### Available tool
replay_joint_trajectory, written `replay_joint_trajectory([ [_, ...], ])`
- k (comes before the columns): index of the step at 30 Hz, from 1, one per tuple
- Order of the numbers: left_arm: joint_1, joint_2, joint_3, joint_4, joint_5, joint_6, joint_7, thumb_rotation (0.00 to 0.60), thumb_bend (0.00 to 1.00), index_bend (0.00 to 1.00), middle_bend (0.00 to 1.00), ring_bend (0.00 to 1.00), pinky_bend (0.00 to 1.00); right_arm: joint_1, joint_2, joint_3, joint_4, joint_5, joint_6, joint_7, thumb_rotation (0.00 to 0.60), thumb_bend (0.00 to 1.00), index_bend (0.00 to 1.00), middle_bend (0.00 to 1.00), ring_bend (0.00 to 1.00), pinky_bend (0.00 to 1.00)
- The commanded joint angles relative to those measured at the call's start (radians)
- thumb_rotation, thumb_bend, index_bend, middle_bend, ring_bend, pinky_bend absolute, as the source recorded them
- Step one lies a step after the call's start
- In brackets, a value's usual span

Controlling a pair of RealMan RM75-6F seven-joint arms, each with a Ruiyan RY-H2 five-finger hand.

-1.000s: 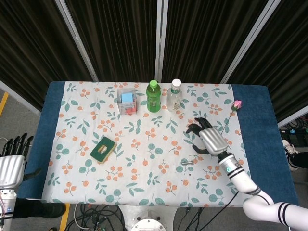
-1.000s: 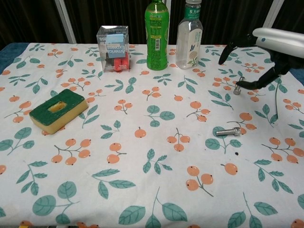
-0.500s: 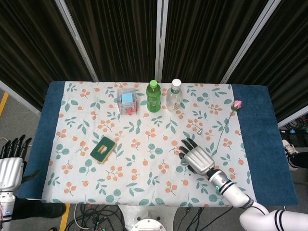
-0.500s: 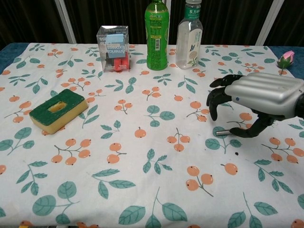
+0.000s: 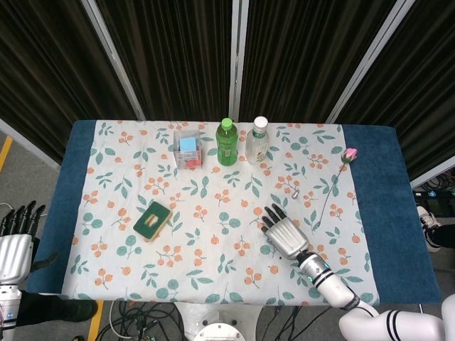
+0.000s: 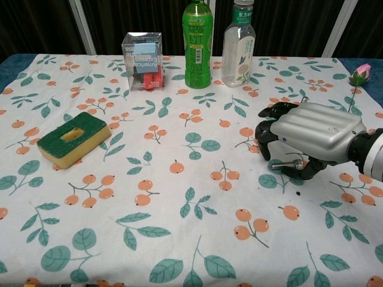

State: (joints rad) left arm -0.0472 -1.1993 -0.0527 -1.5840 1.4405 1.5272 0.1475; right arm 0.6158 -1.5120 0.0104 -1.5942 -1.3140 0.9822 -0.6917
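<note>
My right hand (image 5: 284, 233) (image 6: 308, 134) hovers palm down low over the floral tablecloth, right of centre. Its fingers (image 6: 267, 133) arch down over a silver bolt (image 6: 286, 164) that lies flat on the cloth, and the thumb curls in just below the bolt. Most of the bolt's shaft is in plain view under the fingers, and no firm grip shows. A second small bolt (image 5: 295, 192) stands a little beyond the hand. My left hand (image 5: 15, 245) hangs off the table's near left corner, fingers straight and apart, holding nothing.
A green-topped sponge (image 5: 153, 220) (image 6: 73, 139) lies at the left. Along the far side stand a clear box of small items (image 5: 188, 149) (image 6: 143, 60), a green bottle (image 5: 227, 143) (image 6: 198, 45) and a clear bottle (image 5: 257, 141) (image 6: 239, 48). A pink rose (image 5: 349, 154) (image 6: 360, 75) lies far right.
My right hand came from the far right, near the small upright bolt, toward me and down over the lying bolt, its fingers curling closer. The left hand barely shifted.
</note>
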Motion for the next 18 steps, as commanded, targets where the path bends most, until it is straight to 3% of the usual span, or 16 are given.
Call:
replay_joint_trajectory([
  [1, 0.001, -0.001, 0.000, 0.002, -0.001, 0.000, -0.002, 0.600, 0.06, 0.09, 0.00, 0.00, 0.00, -0.001, -0.006, -0.002, 0.006, -0.004, 0.007, -0.006, 0.600, 0.27, 0.47, 0.21, 0.00, 0.00],
  [18, 0.004, -0.002, 0.001, 0.006, 0.000, -0.004, -0.007, 0.600, 0.06, 0.09, 0.00, 0.00, 0.00, -0.006, -0.028, -0.011, 0.035, -0.006, 0.014, -0.001, 0.600, 0.27, 0.51, 0.21, 0.00, 0.00],
])
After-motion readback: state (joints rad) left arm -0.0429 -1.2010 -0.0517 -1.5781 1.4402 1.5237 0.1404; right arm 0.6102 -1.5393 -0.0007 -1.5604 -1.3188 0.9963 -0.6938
